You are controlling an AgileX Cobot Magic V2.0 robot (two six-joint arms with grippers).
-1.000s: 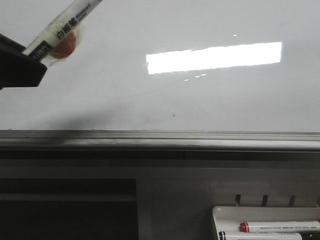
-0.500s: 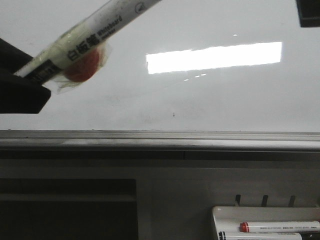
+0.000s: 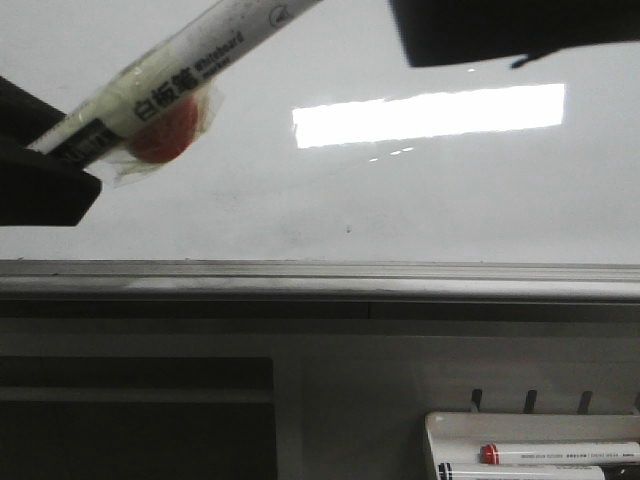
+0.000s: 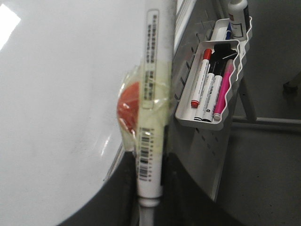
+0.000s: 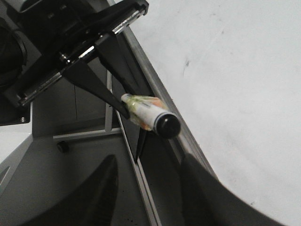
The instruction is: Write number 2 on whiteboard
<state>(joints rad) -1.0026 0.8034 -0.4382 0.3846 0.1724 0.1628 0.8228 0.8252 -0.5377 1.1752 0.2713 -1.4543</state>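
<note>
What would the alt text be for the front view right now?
The left gripper holds a white marker with a red ball taped to it, angled up across the blank whiteboard. A dark part of the right arm enters at top right, and a marker tray sits lower right.

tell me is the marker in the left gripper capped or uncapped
Capped, it appears. In the right wrist view the marker held in the left gripper ends in a rounded black cap, with no bare writing tip showing.
</note>
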